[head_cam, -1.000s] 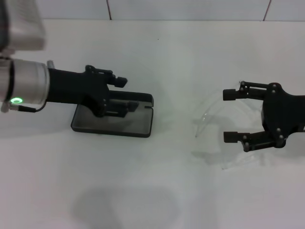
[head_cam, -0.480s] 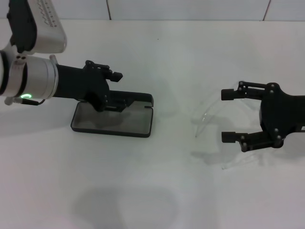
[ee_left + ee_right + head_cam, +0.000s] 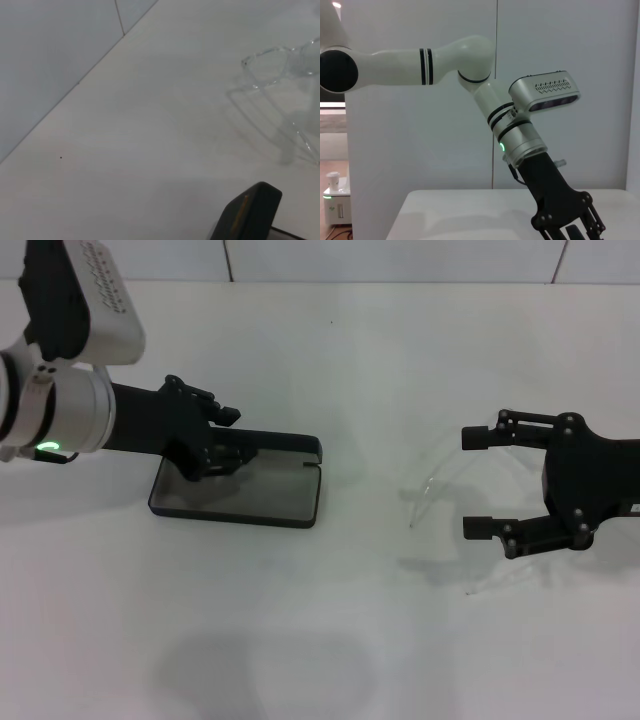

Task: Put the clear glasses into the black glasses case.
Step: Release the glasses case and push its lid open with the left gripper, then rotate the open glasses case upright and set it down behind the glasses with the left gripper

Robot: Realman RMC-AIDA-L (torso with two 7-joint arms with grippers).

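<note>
White tabletop [image 3: 330, 360] is filling the head view, meeting a pale tiled wall [image 3: 400, 258] along its far edge; the left arm [image 3: 70, 405], white and silver with a green light glowing on its wrist, is reaching in from the left side, and its black left gripper [image 3: 222, 440] is hanging over the rear part of the black glasses case [image 3: 240, 492]; how far its fingers are parted I cannot tell, since they are blending into the dark case behind them, and whether they are touching it is unclear. That case is lying open on the left half of the table, its grey lining facing up and a raised black edge running along its far side; in the left wrist view only a dark corner of it with an orange mark is showing.

On the right side, the right gripper [image 3: 478, 482] is pointing towards the middle of the table with its two black fingertips [image 3: 476, 437] spread wide apart and nothing held between them; the clear glasses [image 3: 445, 502] are resting on the table just at and between those fingertips, well apart from the case; whether the fingertips are touching the faint lens is hard to judge; one thin clear temple [image 3: 500, 582] is lying nearer the front edge.
</note>
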